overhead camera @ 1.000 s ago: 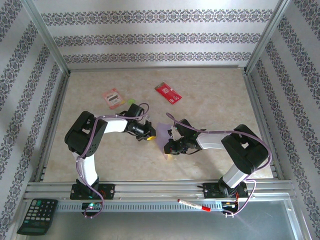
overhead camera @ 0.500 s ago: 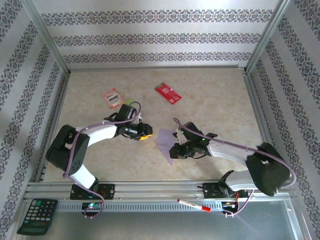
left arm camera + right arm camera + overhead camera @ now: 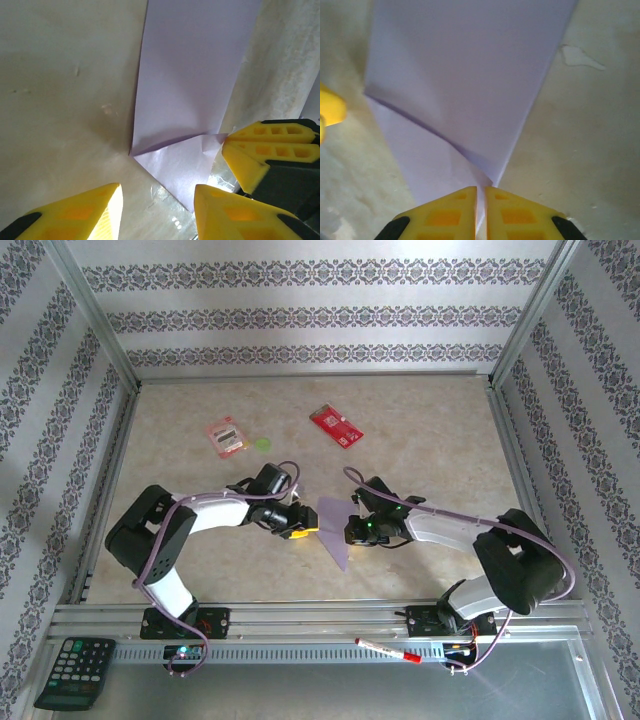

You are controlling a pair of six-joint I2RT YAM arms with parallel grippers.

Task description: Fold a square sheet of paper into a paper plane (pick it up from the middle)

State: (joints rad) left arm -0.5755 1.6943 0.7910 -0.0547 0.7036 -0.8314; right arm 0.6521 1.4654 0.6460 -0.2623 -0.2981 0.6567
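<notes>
Folded sheet point(image 3: 332, 528) lying mid-table point(image 3: 440, 440) between the two grippers.
Bare table is lying open all round; card point(image 3: 335, 426) and packet point(image 3: 225, 435) are sitting well apart at the far side. The left gripper point(image 3: 156, 220) is standing spread at the sheet's left edge, holding nothing; the right gripper point(image 3: 480, 210) is pinching the right corner, fingers pressed together. Since half a second ago, the left gripper has been closing in.

Left wrist view: square sheet of paper point(image 3: 190, 90) cut off at the top edge. Right wrist view: likewise; lower edge hidden between the closed right gripper point(image 3: 481, 210) fingers. Top view: red card point(image 3: 336, 426) print too small to read.
</notes>
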